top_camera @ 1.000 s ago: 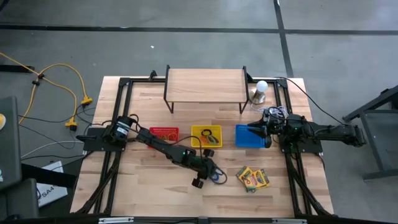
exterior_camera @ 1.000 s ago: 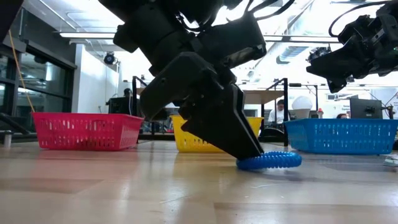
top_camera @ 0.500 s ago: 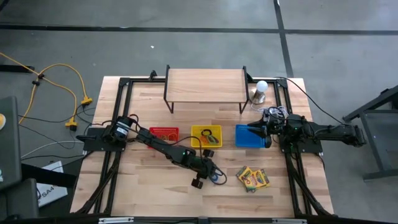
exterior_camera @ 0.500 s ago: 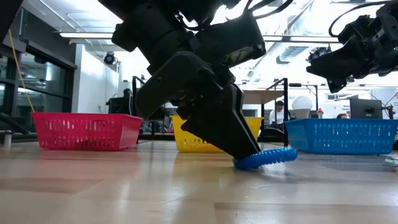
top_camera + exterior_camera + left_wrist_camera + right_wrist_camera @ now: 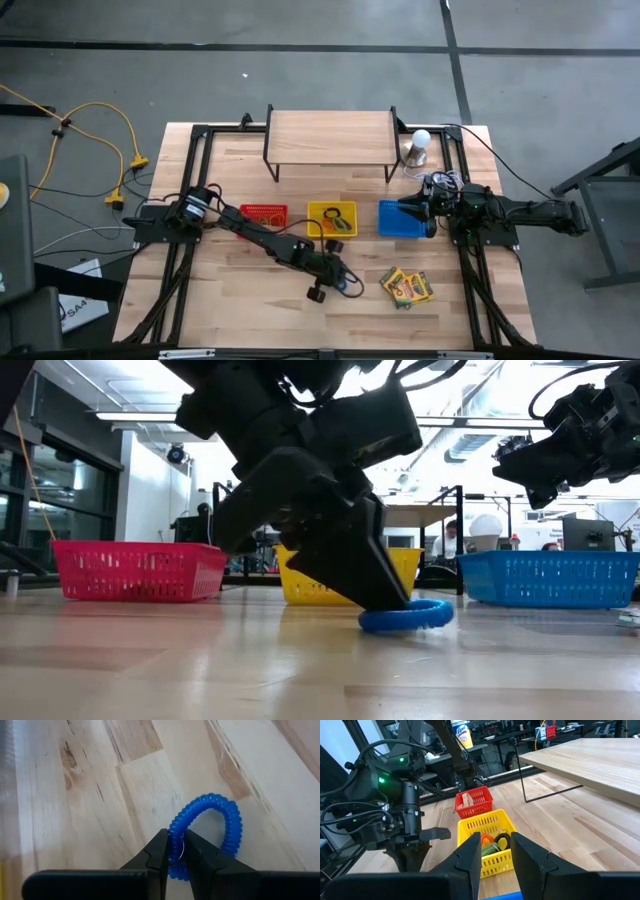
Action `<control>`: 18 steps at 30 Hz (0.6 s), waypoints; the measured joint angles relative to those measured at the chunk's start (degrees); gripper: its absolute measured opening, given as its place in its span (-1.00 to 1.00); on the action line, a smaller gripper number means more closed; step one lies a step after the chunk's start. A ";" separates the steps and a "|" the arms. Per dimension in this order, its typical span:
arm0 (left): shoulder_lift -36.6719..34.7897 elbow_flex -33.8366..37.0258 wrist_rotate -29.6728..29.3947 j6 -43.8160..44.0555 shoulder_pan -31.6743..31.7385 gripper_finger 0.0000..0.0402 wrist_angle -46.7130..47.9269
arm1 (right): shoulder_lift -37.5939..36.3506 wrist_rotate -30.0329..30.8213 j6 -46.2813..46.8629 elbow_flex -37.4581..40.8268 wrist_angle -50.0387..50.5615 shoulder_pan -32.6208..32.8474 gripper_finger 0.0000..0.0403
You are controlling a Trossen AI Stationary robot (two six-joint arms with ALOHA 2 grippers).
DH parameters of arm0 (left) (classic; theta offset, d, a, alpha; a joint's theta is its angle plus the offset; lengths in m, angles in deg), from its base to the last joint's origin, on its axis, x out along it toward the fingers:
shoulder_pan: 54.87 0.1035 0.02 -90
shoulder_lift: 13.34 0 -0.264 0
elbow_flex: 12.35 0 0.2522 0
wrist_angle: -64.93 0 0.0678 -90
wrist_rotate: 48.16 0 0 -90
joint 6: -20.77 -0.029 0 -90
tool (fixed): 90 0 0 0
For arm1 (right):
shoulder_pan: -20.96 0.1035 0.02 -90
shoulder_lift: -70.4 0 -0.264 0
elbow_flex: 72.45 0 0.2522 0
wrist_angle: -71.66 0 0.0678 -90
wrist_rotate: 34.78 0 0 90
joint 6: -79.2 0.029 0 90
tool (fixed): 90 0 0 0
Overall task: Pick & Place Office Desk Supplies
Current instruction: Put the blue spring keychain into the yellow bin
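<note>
white bulb [image 5: 421,140], wooden shelf [image 5: 329,138]

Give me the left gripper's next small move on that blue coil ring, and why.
Probably lift. The left gripper is pinched on the blue coil ring, which rests on the table. It needs to clear the wood before heading to a basket.

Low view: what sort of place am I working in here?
Probably a robotics lab or workshop: ceiling strip lights, a person at a desk behind the table, and sorting baskets on a wooden bench on a concrete floor.
</note>
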 joint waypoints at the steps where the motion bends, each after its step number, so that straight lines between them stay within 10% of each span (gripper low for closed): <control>1: -0.61 0.08 -0.19 -0.10 0.00 -0.77 0.35 | 0.00 0.00 0.00 0.00 -0.02 0.00 -0.54; 18: -7.39 0.06 -1.59 -3.17 0.78 -0.77 1.44 | 0.00 -0.02 0.00 0.00 -0.04 0.00 -0.54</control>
